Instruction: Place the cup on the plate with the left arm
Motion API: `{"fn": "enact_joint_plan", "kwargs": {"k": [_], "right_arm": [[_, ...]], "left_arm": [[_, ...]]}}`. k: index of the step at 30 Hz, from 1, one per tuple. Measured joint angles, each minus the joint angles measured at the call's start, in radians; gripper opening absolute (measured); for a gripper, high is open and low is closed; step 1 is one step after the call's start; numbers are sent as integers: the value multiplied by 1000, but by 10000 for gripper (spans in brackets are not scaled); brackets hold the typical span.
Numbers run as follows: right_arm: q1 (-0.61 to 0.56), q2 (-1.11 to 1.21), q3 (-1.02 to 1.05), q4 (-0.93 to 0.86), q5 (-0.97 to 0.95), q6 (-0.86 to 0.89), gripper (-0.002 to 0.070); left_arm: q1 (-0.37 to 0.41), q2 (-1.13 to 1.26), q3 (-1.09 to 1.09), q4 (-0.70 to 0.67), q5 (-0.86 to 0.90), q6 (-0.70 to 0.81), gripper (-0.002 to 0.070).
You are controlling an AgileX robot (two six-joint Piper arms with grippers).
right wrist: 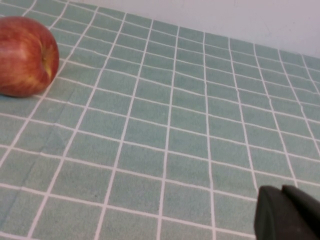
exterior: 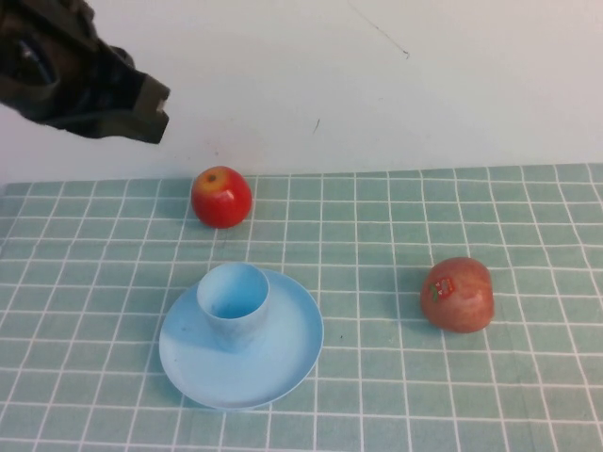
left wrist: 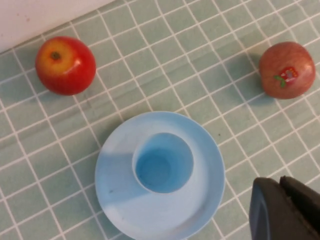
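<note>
We count two apples, one cup and one plate on the green grid-patterned counter (exterior: 528, 395). The small pale blue plastic tumbler cup (exterior: 233, 306) stands upright on the round, shallow light blue plastic plate (exterior: 283, 363), off-centre. The dark left end effector (exterior: 141, 111) hangs well above and apart from them, grasping nothing; it is clenched. Nearest it sits the glossy red-yellow apple (exterior: 221, 196); farthest, the duller stickered red apple (exterior: 458, 294). Only a dark corner of the right end effector (right wrist: 287, 215) shows, cut off, state unclear.
</note>
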Motion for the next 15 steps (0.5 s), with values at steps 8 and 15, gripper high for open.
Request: {"fn": "enact_joint_plan", "kwargs": {"k": [8,15], "right_arm": [[0,0,0,0,0,0,-2],[0,0,0,0,0,0,-2]], "left_arm": [[0,-325,347,-82,-136,0,3],[0,-573,608,-94,-123,2,3]]}}
